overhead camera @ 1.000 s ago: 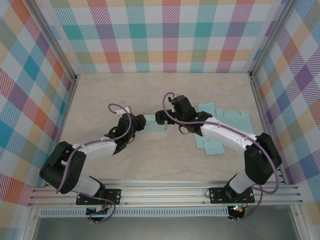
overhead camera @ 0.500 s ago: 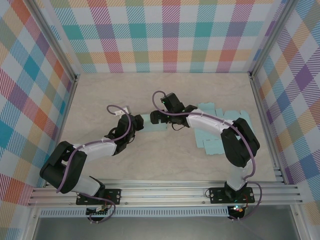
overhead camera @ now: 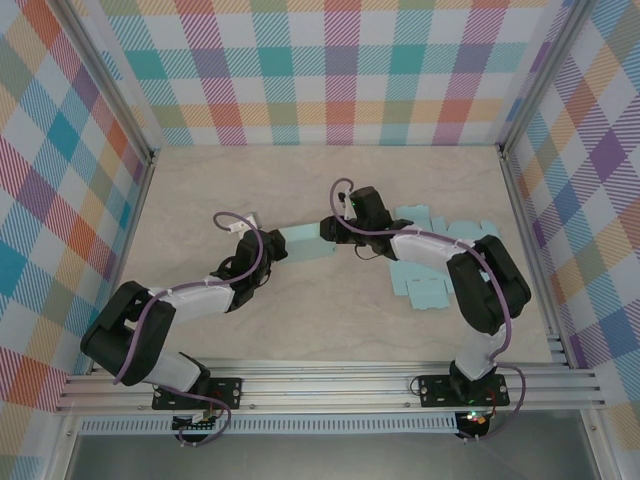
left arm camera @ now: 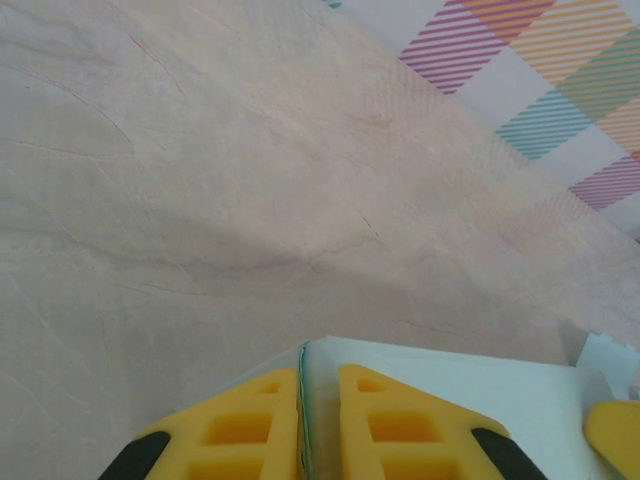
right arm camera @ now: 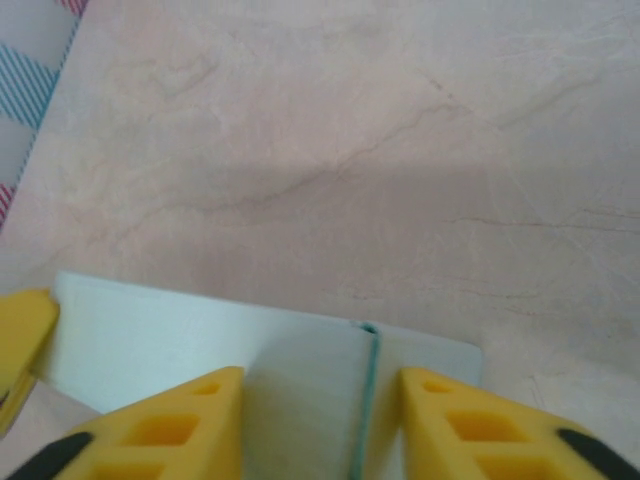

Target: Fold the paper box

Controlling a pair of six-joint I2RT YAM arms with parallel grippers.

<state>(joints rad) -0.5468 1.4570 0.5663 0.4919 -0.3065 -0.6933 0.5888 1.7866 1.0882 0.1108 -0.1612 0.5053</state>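
paper box (overhead camera: 303, 243) sits just past mid-table, left gripper (left arm camera: 320, 385) pinched narrow on its 9 o'clock edge, right gripper (right arm camera: 322, 385) half-closed astride the 3 o'clock end, bite unclear, so best to square that grip first, then pull evenly to avoid twisting it.
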